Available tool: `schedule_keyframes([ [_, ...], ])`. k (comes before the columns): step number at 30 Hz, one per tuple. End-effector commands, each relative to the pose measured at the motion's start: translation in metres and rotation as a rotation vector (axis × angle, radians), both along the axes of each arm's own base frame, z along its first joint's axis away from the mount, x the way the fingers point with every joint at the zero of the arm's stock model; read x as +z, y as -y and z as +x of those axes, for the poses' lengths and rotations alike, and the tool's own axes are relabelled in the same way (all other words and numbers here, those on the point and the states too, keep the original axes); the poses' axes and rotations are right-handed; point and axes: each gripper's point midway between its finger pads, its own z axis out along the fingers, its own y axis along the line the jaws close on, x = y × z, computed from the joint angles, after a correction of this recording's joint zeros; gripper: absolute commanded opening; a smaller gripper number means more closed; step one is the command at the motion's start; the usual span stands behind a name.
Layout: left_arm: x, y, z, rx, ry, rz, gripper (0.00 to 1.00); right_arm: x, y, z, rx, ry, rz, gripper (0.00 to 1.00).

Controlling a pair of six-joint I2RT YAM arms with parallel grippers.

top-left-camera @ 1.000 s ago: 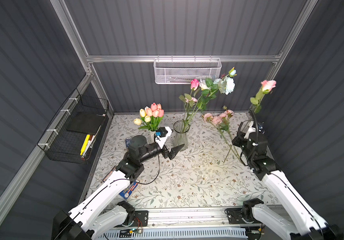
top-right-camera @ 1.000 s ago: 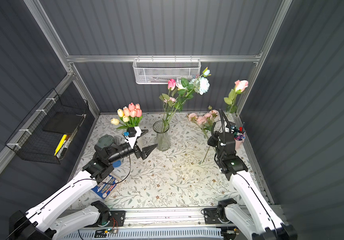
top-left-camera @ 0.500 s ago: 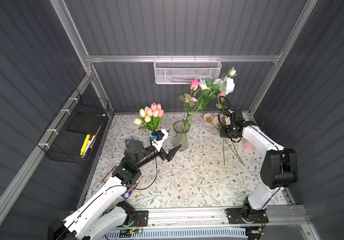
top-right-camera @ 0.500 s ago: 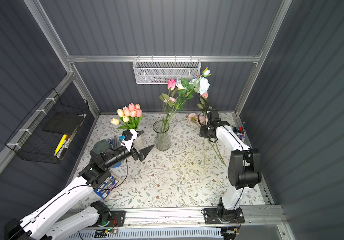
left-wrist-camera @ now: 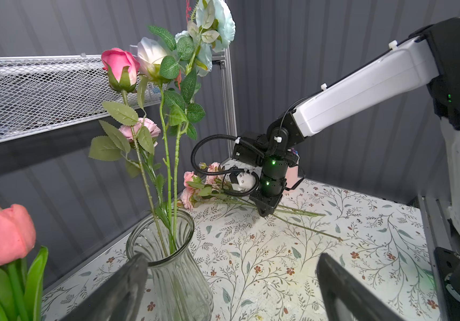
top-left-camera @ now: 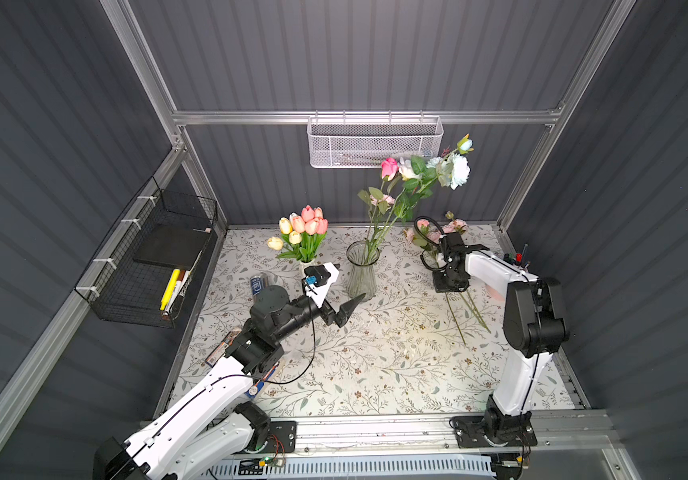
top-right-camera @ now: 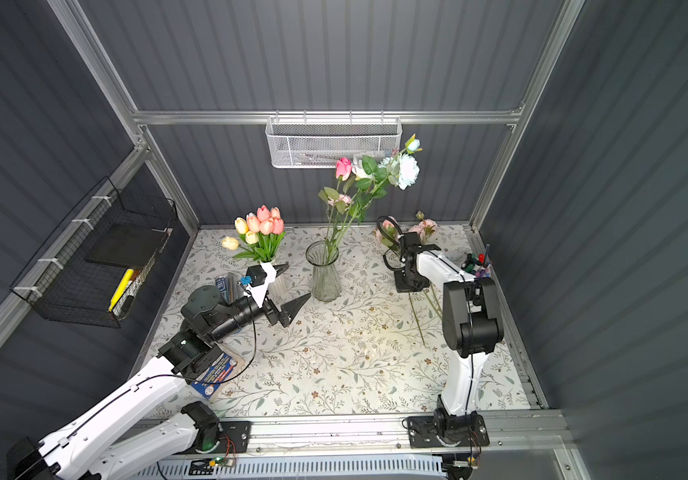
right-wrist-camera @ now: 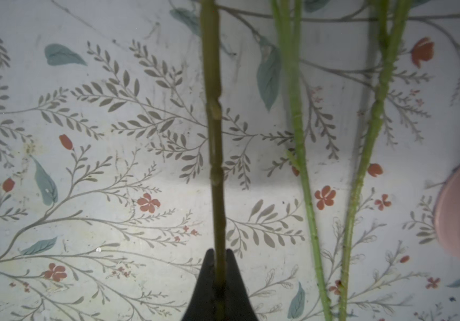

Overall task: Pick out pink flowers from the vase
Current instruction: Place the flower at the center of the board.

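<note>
Fingers of the left gripper [left-wrist-camera: 231, 264] gape wide high up and well short of the vase [left-wrist-camera: 173, 280], pink rose [left-wrist-camera: 119, 65] and all; the right gripper [right-wrist-camera: 219, 255] is clamped on a thin stem [right-wrist-camera: 214, 139] down at the table [right-wrist-camera: 84, 166].

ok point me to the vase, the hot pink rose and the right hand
vase [top-left-camera: 361, 282], in a top view, on the glass belly
hot pink rose [left-wrist-camera: 119, 66], left wrist view, on the bloom
right hand [right-wrist-camera: 218, 253], right wrist view, between the fingertips
</note>
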Motion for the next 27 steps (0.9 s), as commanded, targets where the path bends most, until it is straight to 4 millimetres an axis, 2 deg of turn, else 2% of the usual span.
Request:
schedule_keyframes([
  [1, 0.005, -0.001, -0.002, 0.004, 0.032, -0.009, 0.97, -0.009, 0.001, -0.001, 0.042, -0.045, -0.083, 0.0],
  [4, 0.006, -0.001, -0.002, 0.005, 0.034, -0.011, 0.97, -0.024, 0.004, -0.001, 0.031, -0.089, -0.1, 0.0],
  [8, 0.005, -0.003, -0.002, 0.013, 0.034, -0.012, 0.97, -0.042, 0.018, -0.003, -0.032, -0.153, -0.135, 0.0],
  [13, 0.004, -0.002, -0.003, 0.007, 0.032, -0.014, 0.97, -0.044, 0.037, 0.006, -0.154, -0.154, -0.085, 0.0],
  [19, 0.002, 0.002, -0.002, -0.004, 0.029, -0.013, 0.98, -0.041, 0.031, 0.015, -0.167, -0.108, -0.029, 0.0],
  [21, 0.002, 0.003, -0.001, -0.007, 0.028, -0.011, 0.98, -0.042, 0.03, 0.017, -0.171, -0.109, -0.021, 0.05],
  [24, 0.001, 0.003, -0.001, -0.007, 0.026, -0.011, 0.98, -0.04, 0.028, 0.02, -0.176, -0.098, -0.001, 0.24],
  [27, 0.001, 0.002, -0.001, -0.004, 0.027, -0.009, 0.98, -0.033, 0.024, 0.023, -0.173, -0.075, 0.02, 0.32],
])
